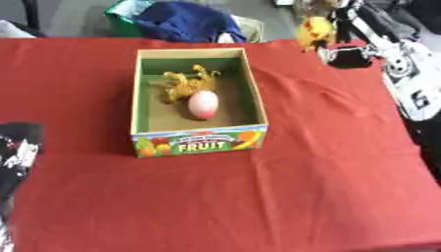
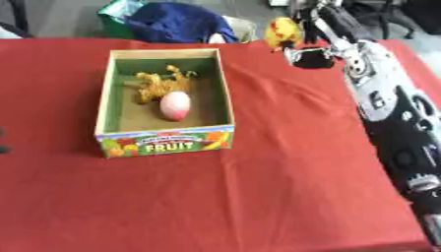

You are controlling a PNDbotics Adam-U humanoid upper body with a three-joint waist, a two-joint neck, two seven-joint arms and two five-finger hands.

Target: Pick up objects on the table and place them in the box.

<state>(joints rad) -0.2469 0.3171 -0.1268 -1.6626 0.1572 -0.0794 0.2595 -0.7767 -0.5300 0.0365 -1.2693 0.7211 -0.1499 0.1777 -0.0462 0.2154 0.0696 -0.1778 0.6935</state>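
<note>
The table (image 1: 327, 197) is covered by a red cloth, creased near the far right; an open-topped box (image 1: 199, 139) stands on it left of centre, its front panel printed with fruit pictures and the word FRUIT; the inside walls are green and the floor brown.

2 objects lie inside the box: a pale egg-shaped object (image 1: 204, 104) with a pink lower end, roughly mid-floor, and a yellow-brown object with several limbs or strands (image 1: 182, 83) just behind it towards the far left part of the floor; the 2 appear to touch, though exact contact cannot be confirmed.

The right arm (image 2: 388, 113), black and silver, runs along the right edge of the table from the near right up to the far right corner; the right hand (image 2: 312, 55) shows there as a dark mass at the far edge of the cloth; the state of its fingers cannot be told.

A yellow object with some red on it (image 2: 282, 30) sits just beside and above that hand at the table's far edge; whether the hand has hold of it, or merely rests near it, cannot be told.

The left arm (image 1: 17, 147) appears as a dark shape at the left edge, over the cloth; the left hand is partly seen.

Beyond the far edge lie a blue bundle of fabric (image 1: 185, 20) and a green container (image 1: 125, 22).
</note>
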